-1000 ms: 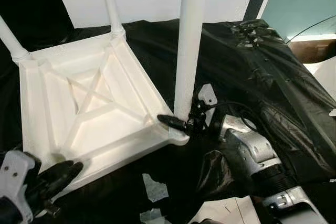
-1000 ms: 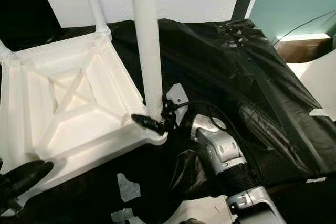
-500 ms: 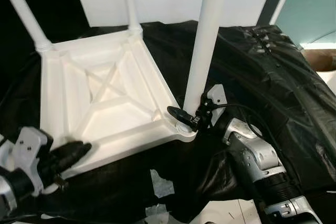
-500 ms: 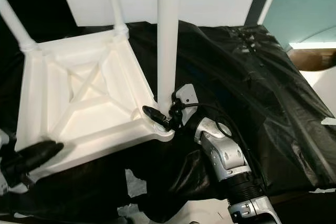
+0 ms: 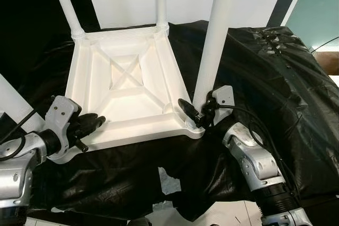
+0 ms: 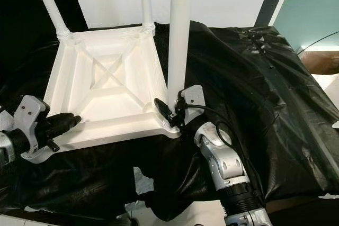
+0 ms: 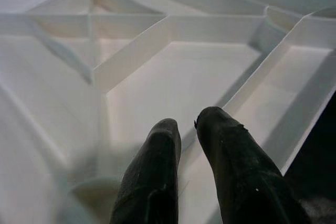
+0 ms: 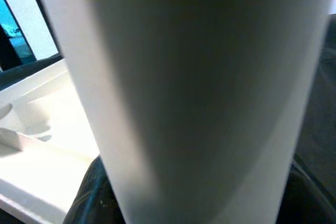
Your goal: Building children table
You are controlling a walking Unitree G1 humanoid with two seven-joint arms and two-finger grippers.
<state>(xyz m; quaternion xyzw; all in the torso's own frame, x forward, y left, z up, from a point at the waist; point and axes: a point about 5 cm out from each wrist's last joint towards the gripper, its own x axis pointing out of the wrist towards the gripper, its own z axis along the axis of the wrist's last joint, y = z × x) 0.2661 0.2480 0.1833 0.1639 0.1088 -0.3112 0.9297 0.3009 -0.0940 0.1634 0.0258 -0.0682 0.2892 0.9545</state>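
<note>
Four legs standing: upturned tabletop [image 5: 124, 86] carries them; near-left corner socket filled.
Right end effector [image 5: 197, 116]: clamped around near-right leg [image 5: 214, 41].
Left end effector [image 5: 90, 124]: nearly closed, empty.

Upturned white table [image 5: 127, 86] on black sheeting [image 5: 275, 78]

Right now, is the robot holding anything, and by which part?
Yes. The right tool grips the white table leg at its base, where it meets the upturned tabletop. The left tool rests closed on the tabletop's near edge, holding nothing.
</note>
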